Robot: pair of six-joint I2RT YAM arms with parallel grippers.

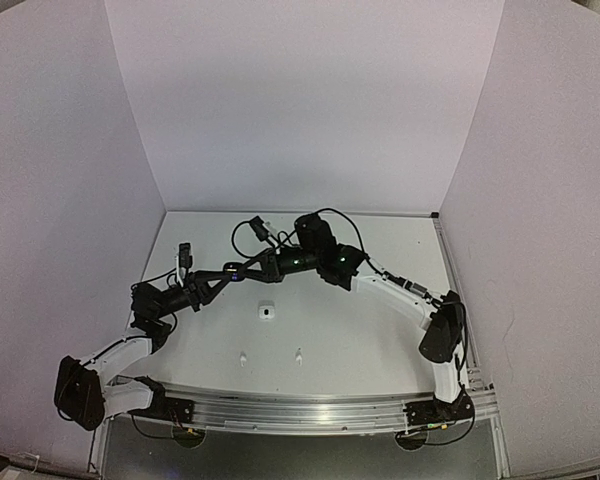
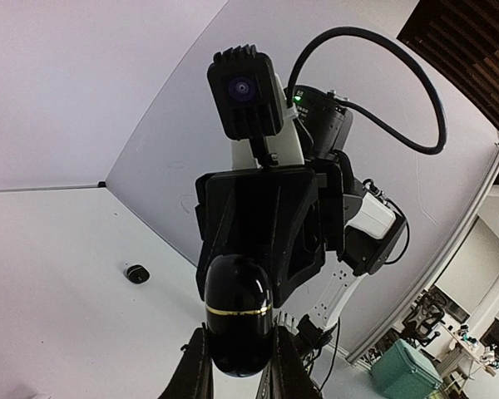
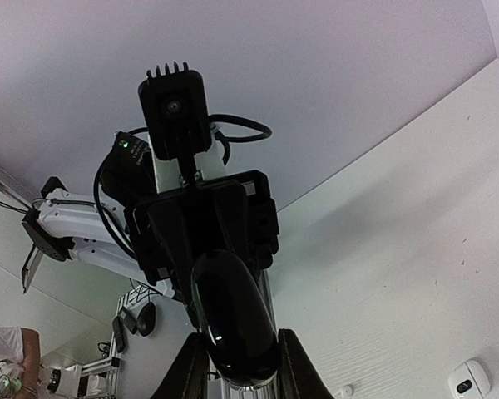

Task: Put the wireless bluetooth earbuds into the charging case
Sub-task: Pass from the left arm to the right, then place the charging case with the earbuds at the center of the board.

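Observation:
A glossy black oval charging case (image 2: 237,312) with a thin gold band is closed and held in the air between both grippers. My left gripper (image 2: 237,353) is shut on its near end. My right gripper (image 3: 237,362) is shut on the same case (image 3: 233,320) from the other side. In the top view the two grippers meet above the middle of the table, left (image 1: 280,263) and right (image 1: 325,262), with the case showing between them. Two tiny white earbuds (image 1: 242,357) (image 1: 298,354) lie on the table near the front. The black earbuds are out of view.
A small white case (image 1: 267,312) sits on the table below the grippers and also shows in the right wrist view (image 3: 468,381). A small black oval object (image 2: 135,273) lies on the table near the wall. White walls enclose the table on three sides.

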